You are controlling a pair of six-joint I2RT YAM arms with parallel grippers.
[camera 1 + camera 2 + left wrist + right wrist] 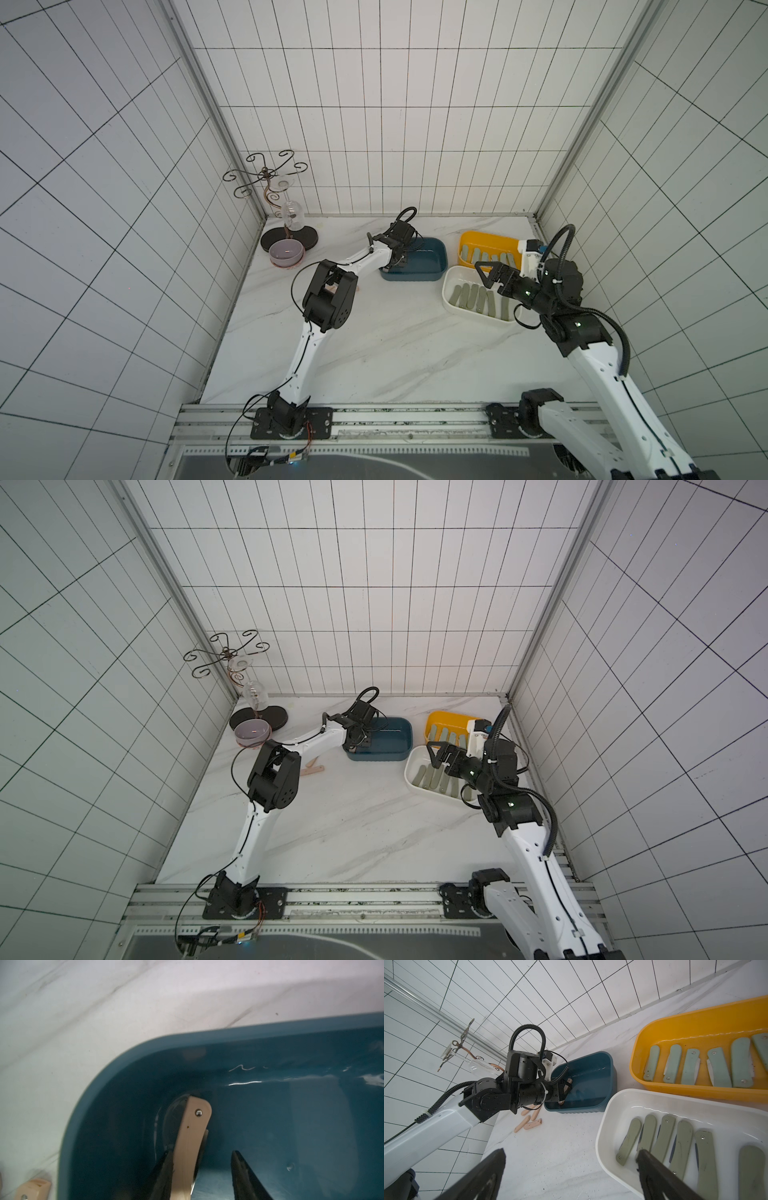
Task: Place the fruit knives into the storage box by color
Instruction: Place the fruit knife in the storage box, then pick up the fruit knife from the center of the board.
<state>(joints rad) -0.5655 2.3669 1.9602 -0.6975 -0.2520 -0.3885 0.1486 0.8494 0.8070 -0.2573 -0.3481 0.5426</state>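
Sorting is judged about two-thirds complete. On the bench [374,353], the white box [446,286] holds six olive knives [683,1138] and the yellow box [469,239] six mint knives [720,1068]. Each row lies side by side, long axes across the box width. The blue box [436,245] takes the peach-pink set. The right hand [571,1152] hangs by the white box edge, jaws wide, empty. The left hand [201,1153] is inside the blue box corner, jaws parted. One finger touches the peach knife [193,1126] and the other stands clear, so the knife reads as released. Its long axis runs along the fingers, riveted end toward the corner wall. About four loose peach knives [529,1123] lie on the bench just beside the blue box.
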